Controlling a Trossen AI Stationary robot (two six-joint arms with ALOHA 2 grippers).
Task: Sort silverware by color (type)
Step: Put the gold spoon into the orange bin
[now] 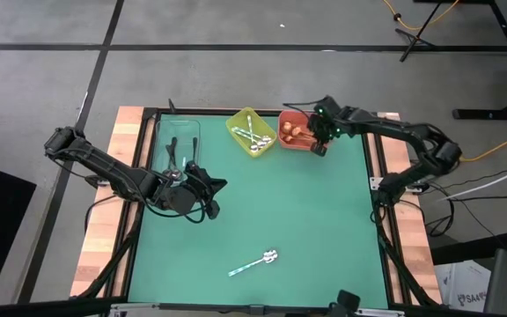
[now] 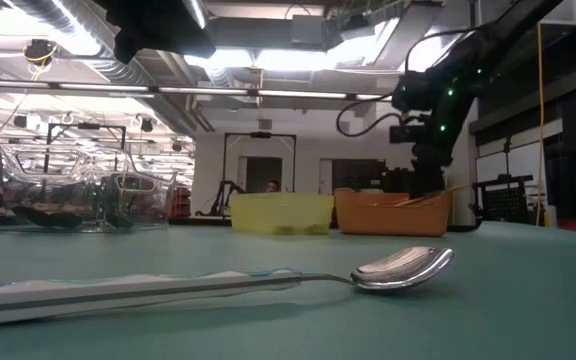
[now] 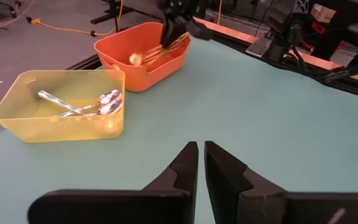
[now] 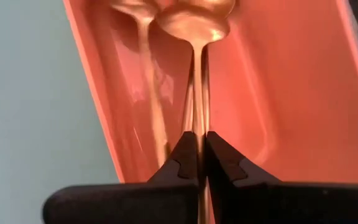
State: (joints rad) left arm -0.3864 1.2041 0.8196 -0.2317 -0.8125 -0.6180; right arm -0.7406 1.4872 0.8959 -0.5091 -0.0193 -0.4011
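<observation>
Spoons sit sorted in three bins along the far edge of a green counter (image 1: 324, 229): black ones in a clear bin (image 1: 176, 141), teal-handled silver ones in a yellow bin (image 1: 252, 132), copper-gold ones in an orange bin (image 1: 292, 130). The right end effector (image 4: 198, 152) pinches a copper-gold spoon (image 4: 199, 37) by its handle over the orange bin. The left end effector (image 3: 201, 163) hovers with fingers nearly pressed together, holding nothing, beside the clear bin, while one teal-handled spoon (image 1: 255, 261) lies alone near the front.

I see three bins at the green mat's (image 1: 306, 229) far edge: clear bin (image 1: 162, 141), yellow bin (image 1: 236, 123), then orange bin (image 1: 285, 119).
</observation>
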